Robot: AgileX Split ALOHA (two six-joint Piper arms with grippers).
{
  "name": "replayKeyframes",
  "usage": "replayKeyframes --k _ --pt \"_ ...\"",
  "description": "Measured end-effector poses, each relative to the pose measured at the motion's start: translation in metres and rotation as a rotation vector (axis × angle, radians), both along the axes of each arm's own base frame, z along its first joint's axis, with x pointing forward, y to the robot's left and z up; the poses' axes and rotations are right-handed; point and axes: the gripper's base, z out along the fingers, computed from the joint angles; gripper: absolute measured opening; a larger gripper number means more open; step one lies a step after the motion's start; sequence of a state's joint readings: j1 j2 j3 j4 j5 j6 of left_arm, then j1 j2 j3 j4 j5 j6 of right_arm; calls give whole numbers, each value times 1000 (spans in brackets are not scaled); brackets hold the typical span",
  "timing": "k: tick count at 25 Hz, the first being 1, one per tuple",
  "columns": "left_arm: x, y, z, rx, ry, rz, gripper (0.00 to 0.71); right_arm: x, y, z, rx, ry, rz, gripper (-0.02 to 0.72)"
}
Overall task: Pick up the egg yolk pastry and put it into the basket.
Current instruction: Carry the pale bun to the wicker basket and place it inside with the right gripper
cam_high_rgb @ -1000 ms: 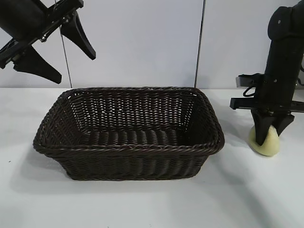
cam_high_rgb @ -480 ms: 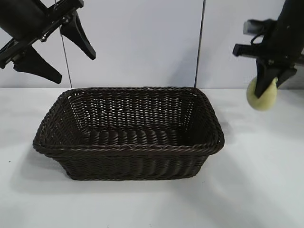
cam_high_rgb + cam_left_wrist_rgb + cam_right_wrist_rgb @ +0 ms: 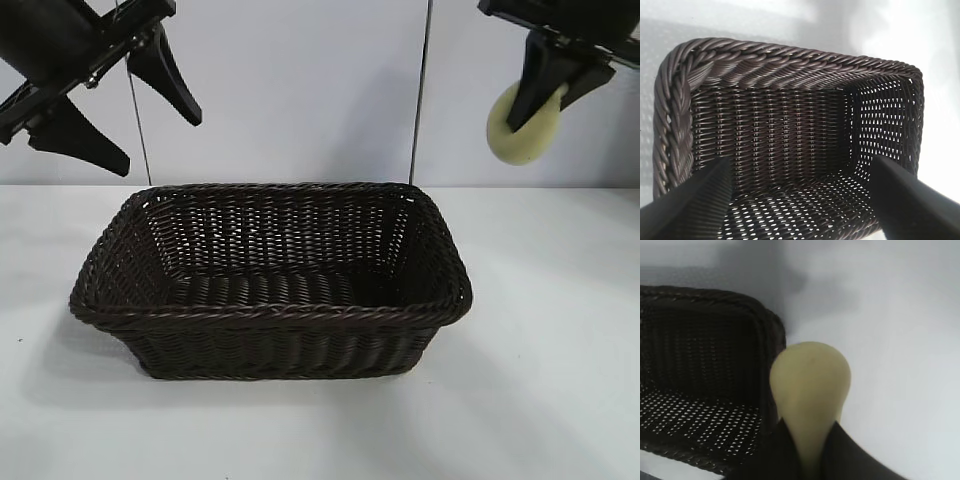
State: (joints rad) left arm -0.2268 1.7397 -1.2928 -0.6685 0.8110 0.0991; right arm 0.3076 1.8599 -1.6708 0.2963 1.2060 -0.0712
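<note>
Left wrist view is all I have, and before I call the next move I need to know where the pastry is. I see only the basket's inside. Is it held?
Observer: Yes. The right gripper is shut on the egg yolk pastry, up in the air.
Operator: Is it over the basket?
Observer: Not quite. In the exterior view it hangs above and just to the right of the basket rim.
Operator: Is the grip secure?
Observer: The right wrist view shows the pastry squeezed narrow between the fingers, bulging beyond them.
Operator: And my left gripper?
Observer: The left gripper is open, raised above the basket's left end.
</note>
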Motion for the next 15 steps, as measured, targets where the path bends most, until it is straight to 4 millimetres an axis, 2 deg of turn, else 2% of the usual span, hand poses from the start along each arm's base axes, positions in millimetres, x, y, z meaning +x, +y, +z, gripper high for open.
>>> replayKeyframes --k 5,8,15 --pt "0 0 0 0 0 0 552 -12 48 -11 4 -16 111 33" --pt "0 0 0 0 0 0 552 -10 67 -32 -6 5 142 33" --pt "0 0 0 0 0 0 552 4 78 -71 -19 19 128 33"
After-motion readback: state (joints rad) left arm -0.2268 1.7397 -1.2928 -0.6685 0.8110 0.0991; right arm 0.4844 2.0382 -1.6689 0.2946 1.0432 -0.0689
